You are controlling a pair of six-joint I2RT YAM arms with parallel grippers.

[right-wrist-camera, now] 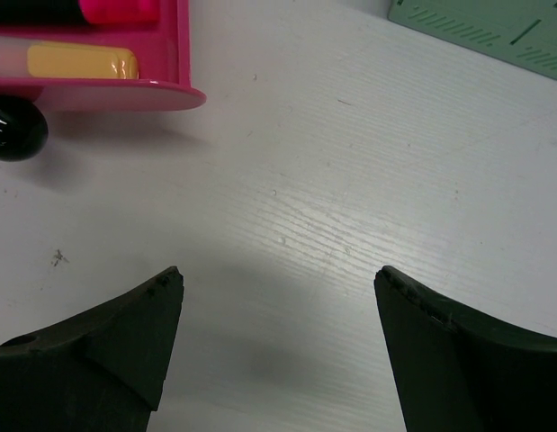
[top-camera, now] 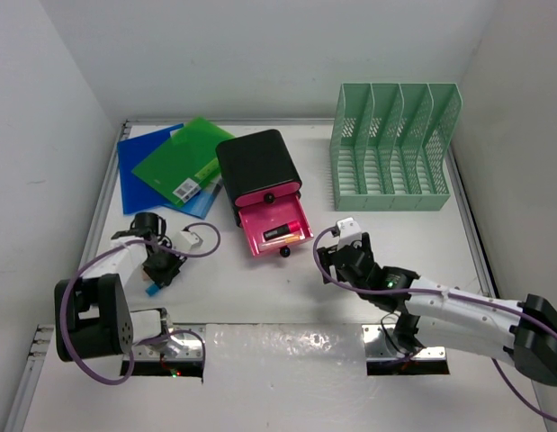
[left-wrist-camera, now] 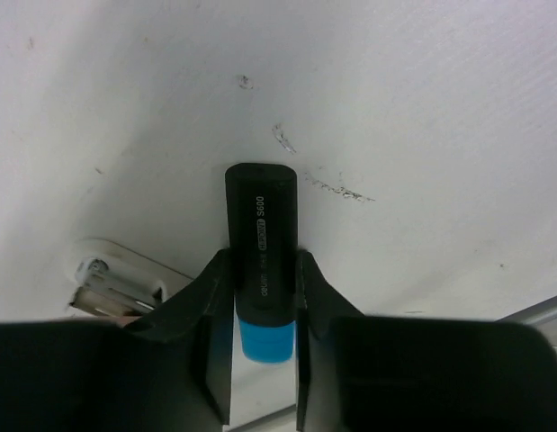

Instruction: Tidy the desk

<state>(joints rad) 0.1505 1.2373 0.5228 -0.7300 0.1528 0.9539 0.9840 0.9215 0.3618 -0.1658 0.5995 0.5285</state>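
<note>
The white desk holds everything here. My left gripper is at the near left, shut on a black highlighter with a blue end, which is held between its fingers low over the desk. The blue end shows in the top view. My right gripper is open and empty, low over bare desk, just right of the open pink drawer. In the right wrist view, its fingertips stand wide apart.
A black box of pink drawers stands mid-desk; its open drawer with black knob holds pens. A mint-green mesh file rack stands back right. Blue and green folders lie back left. Silver rails edge the desk.
</note>
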